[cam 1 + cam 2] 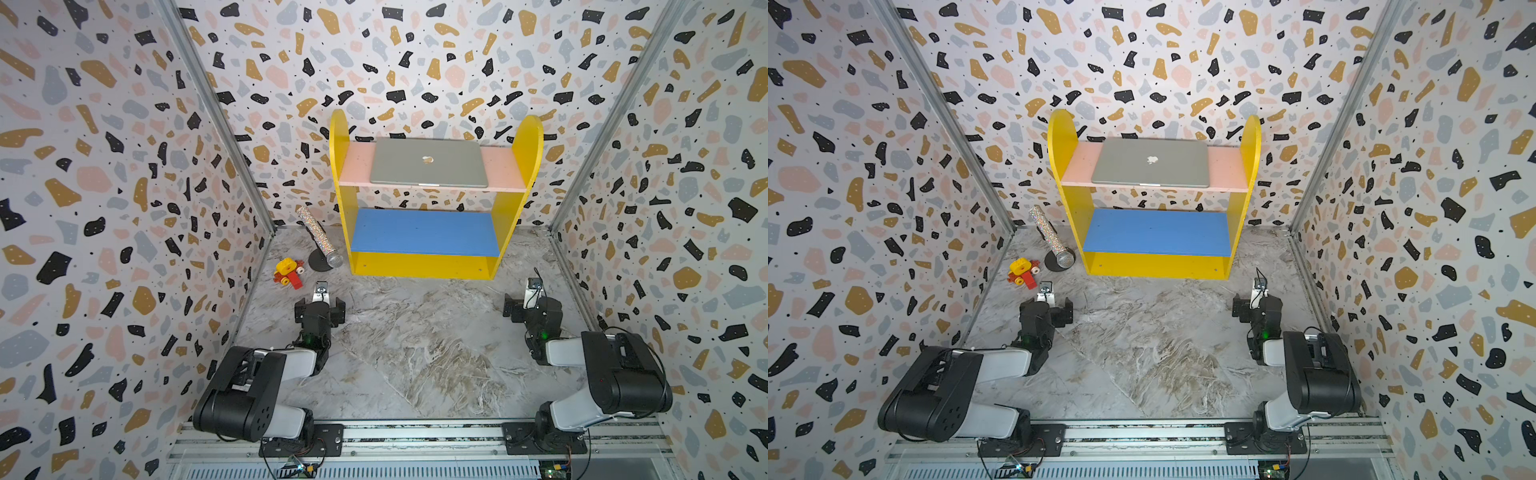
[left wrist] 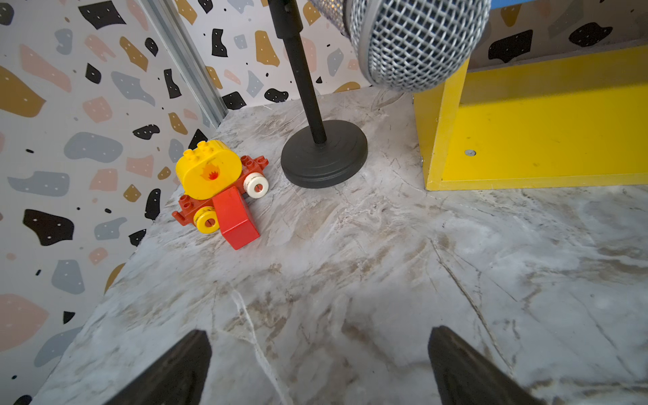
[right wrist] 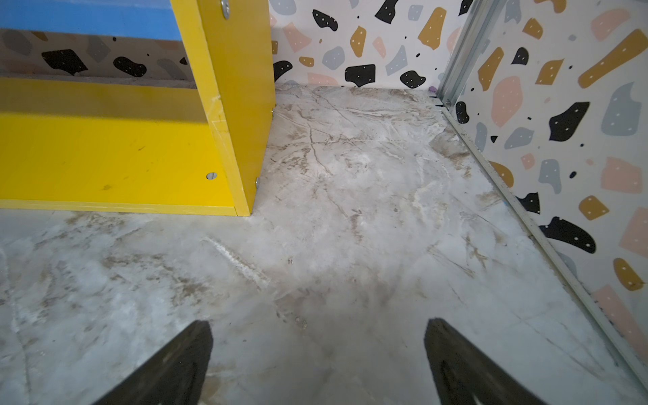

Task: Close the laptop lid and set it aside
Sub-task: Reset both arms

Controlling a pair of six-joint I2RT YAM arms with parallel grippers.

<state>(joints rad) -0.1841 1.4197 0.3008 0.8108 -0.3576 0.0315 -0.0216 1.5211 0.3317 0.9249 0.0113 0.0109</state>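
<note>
Thin silver-grey metal laptop [image 1: 428, 183], lid [image 1: 411, 160] down, on pink wooden shelf board [image 1: 357, 166]. Jaws apart, empty: left gripper [image 2: 319, 330], right gripper [image 3: 319, 321].

The laptop [image 1: 1150, 163] lies closed on the pink top shelf [image 1: 1223, 168] of a yellow shelf unit [image 1: 1158, 266]. A microphone [image 1: 1046, 230] and a toy car [image 1: 1022, 272] stand on the bench [image 1: 1142, 353] beside it.

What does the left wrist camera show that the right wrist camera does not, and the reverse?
Only the left wrist view: a toy car of red and yellow bricks and a microphone on a black stand. Only the right wrist view: the outer face of the shelf's right side panel. Both: the yellow shelf, the marbled table, patterned walls, each arm's open jaws. Neither shows the laptop.
</note>
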